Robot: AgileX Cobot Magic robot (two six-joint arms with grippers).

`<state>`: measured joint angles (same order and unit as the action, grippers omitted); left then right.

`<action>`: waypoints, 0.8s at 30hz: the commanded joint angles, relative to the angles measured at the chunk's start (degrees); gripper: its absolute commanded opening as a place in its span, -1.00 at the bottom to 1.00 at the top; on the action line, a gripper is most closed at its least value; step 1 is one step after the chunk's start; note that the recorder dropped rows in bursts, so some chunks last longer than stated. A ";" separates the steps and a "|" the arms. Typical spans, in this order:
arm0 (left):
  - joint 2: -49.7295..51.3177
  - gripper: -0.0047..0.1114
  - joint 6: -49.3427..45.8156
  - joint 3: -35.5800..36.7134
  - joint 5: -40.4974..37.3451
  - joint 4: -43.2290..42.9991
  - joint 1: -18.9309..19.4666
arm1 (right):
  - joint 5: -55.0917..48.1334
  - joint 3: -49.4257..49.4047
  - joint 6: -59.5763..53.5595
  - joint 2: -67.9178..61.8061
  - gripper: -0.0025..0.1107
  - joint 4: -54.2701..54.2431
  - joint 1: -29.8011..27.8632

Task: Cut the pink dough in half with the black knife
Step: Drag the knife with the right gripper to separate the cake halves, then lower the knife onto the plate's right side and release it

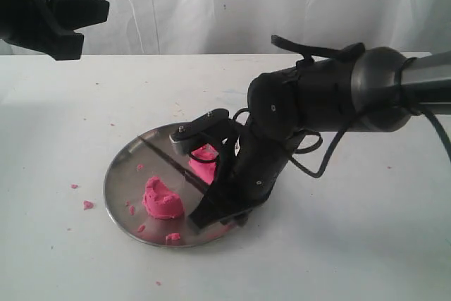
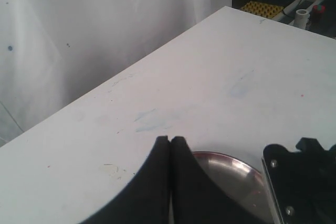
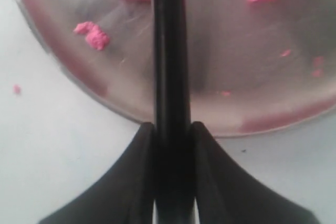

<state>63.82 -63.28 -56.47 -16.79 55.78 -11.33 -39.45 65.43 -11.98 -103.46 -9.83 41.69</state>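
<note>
Right end effector [image 3: 169, 128] around black knife [image 3: 168, 45], clear only wrist-side.

You have one steel plate [image 1: 120, 174] and one white worktop [image 1: 366, 244]. You can count two large lumps of pink dough, one lump [image 1: 163, 199] and another lump [image 1: 203, 170]. There is one black knife [image 3: 169, 51]. At least six small pink crumbs [image 1: 88, 204] show. Two robot arms are in view: a left arm [image 1: 49, 8] and a right arm [image 1: 317, 96].
</note>
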 commanded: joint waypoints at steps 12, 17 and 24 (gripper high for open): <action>-0.36 -0.92 1.02 -0.08 -1.01 0.75 -0.09 | 5.01 0.07 25.29 3.36 -0.96 29.40 -6.27; -0.36 -0.92 1.01 -0.08 -0.48 0.75 -0.09 | 4.90 -0.07 20.29 2.58 -0.96 22.36 -6.27; -0.36 -0.92 1.01 -0.08 -0.84 0.75 -0.09 | 5.97 -0.21 14.60 -1.72 -0.96 18.52 -6.31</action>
<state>63.82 -62.58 -56.47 -17.04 55.78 -11.33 -35.14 65.43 4.27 -103.88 9.12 35.90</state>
